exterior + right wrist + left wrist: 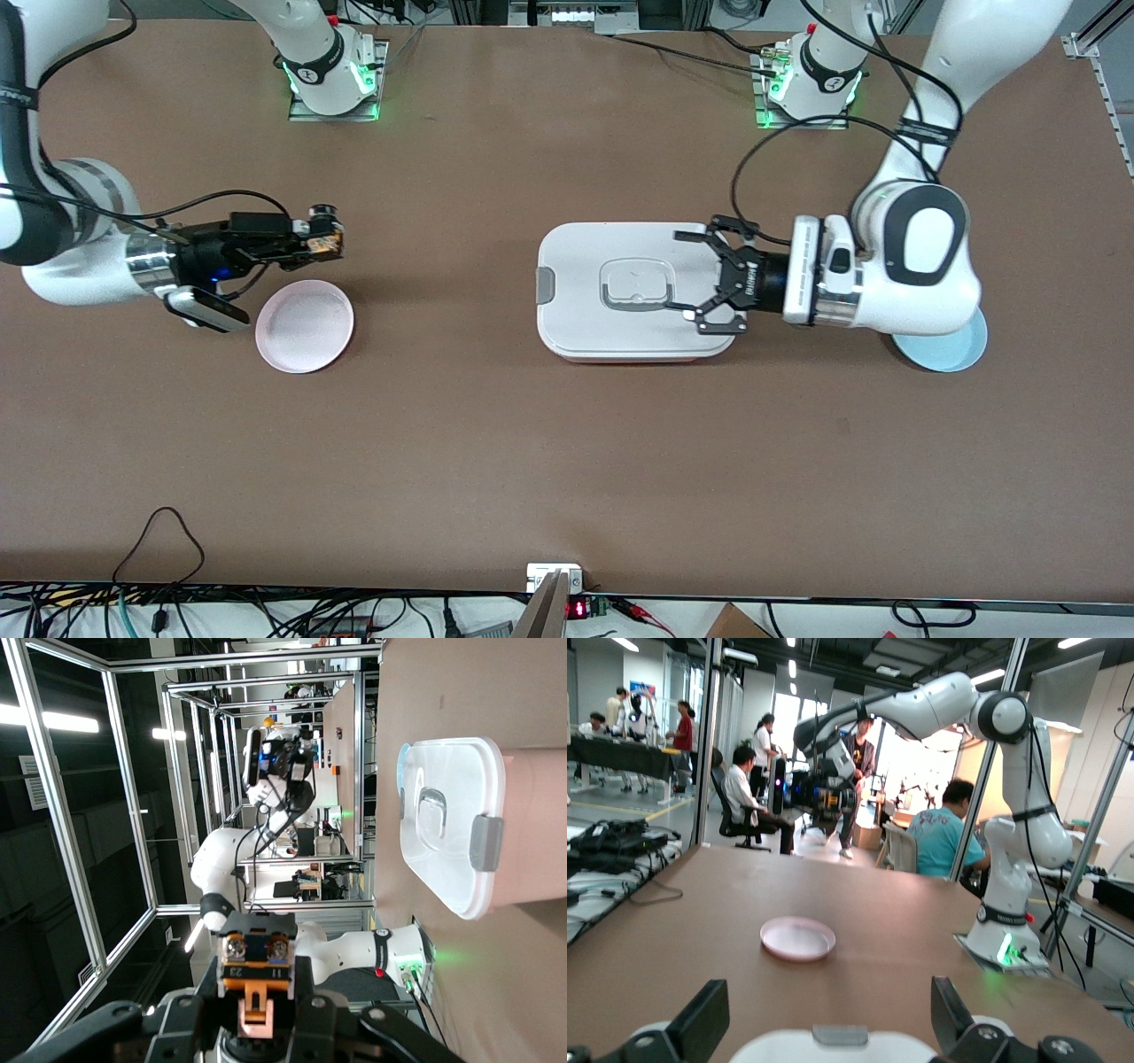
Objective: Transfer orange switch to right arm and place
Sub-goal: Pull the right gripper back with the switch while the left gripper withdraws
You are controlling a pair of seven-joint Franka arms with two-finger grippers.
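Note:
The orange switch is a small black-and-orange component. My right gripper is shut on it and holds it in the air, above the table beside the pink plate. In the right wrist view the switch sits clamped between the fingers of the right gripper. From the left wrist view the right gripper hangs well above the pink plate. My left gripper is open and holds nothing. It is over the white lidded container, at the end toward the left arm.
The white container has a grey latch and a grey lid handle, and it also shows in the right wrist view. A light blue plate lies partly under the left arm's wrist. Cables run along the table edge nearest the front camera.

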